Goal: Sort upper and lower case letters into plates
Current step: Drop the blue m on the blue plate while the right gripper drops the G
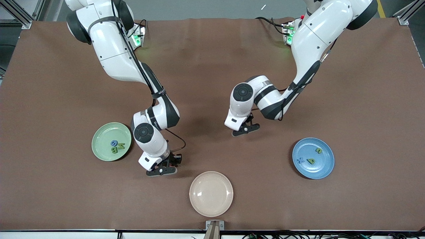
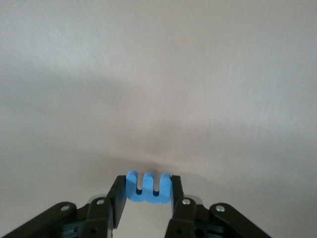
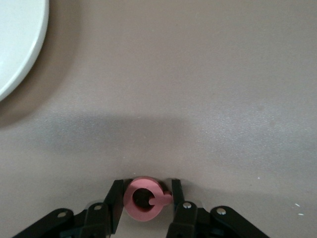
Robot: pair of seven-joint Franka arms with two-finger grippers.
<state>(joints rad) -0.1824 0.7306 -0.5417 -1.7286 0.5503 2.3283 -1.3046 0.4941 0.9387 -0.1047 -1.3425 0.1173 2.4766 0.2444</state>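
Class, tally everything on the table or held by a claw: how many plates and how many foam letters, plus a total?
Plates: 3, green plate, blue plate, cream plate
Foam letters: 8, three in each coloured plate, blue letter in left claw, pink letter in right claw
Total: 11

A wide tabletop (image 1: 212,59) covered in a plain brown cloth carries three round shallow rimmed plates. The pale mint green plate (image 1: 103,134) lies toward the right arm's end, and the medium blue plate (image 1: 323,166) toward the left arm's end, well apart from it. The cream-beige plate (image 1: 211,193) sits between the two, nearer to the front camera than either and close to the table's edge. Both arm bases stand along the edge farthest from that camera.
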